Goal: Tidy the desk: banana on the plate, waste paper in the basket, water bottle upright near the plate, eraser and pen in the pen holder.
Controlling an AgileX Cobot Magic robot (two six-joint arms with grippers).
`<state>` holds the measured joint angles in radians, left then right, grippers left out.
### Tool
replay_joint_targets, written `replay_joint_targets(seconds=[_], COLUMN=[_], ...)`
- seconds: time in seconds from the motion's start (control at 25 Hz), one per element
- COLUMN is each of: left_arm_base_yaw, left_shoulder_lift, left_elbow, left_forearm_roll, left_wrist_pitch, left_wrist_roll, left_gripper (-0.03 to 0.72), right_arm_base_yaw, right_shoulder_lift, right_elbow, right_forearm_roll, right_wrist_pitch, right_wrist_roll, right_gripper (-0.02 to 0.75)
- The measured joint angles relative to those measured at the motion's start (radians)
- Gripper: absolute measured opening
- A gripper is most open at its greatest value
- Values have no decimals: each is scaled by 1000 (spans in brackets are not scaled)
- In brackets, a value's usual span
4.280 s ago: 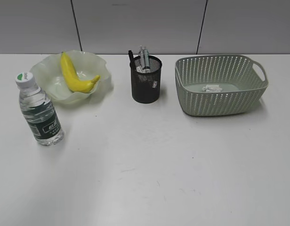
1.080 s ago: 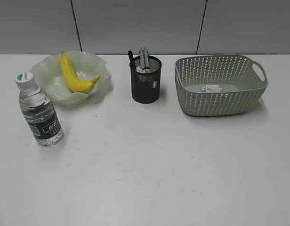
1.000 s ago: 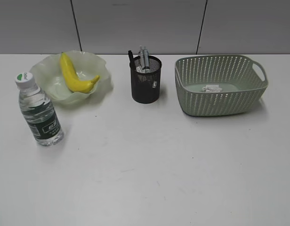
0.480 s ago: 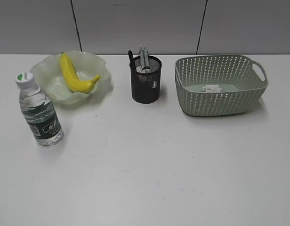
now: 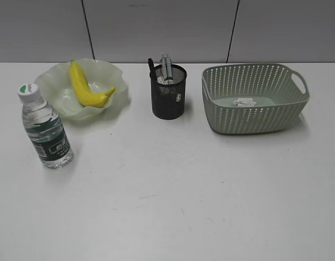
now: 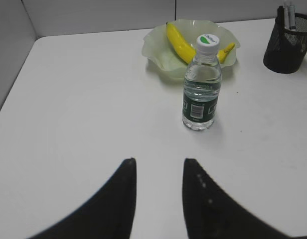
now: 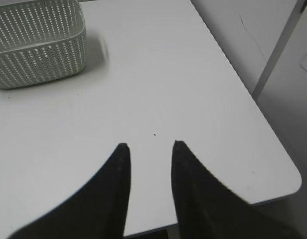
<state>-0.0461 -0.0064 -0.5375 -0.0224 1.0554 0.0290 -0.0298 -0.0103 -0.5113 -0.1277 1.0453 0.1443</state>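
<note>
The yellow banana [image 5: 87,87] lies in the pale green plate [image 5: 57,76] at the back left. The water bottle [image 5: 45,128] stands upright in front of the plate, also in the left wrist view [image 6: 201,84]. The black mesh pen holder [image 5: 168,92] holds pens [image 5: 166,67]; the eraser cannot be made out. White waste paper [image 5: 244,101] lies in the green basket [image 5: 253,98]. My left gripper [image 6: 158,162] is open and empty, well short of the bottle. My right gripper [image 7: 151,145] is open and empty over bare table, right of the basket [image 7: 39,42]. Neither gripper shows in the exterior view.
The white table [image 5: 184,190] runs to a grey wall at the back. Its right edge and rounded corner [image 7: 293,174] lie close to my right gripper. A grey side panel [image 6: 9,45] stands at the table's left.
</note>
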Motion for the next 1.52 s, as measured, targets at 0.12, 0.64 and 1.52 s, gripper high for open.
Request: replay_joint_targets(seconds=[0.12, 0.64, 1.52], left_arm_base_yaw=[0, 0, 0], left_shoulder_lift=[0, 0, 0], left_elbow=[0, 0, 0], left_forearm_roll=[0, 0, 0], left_wrist_pitch=[0, 0, 0], left_wrist_roll=[0, 0, 0], left_gripper=[237, 238, 238], right_arm_base_yaw=[1, 2, 30], right_shoulder_lift=[0, 0, 0], right_elbow=[0, 1, 2], right_forearm_roll=[33, 119, 103], right_wrist_pitch=[-1, -1, -2], right_wrist_roll=[-46, -155, -132], right_gripper=[239, 239, 239])
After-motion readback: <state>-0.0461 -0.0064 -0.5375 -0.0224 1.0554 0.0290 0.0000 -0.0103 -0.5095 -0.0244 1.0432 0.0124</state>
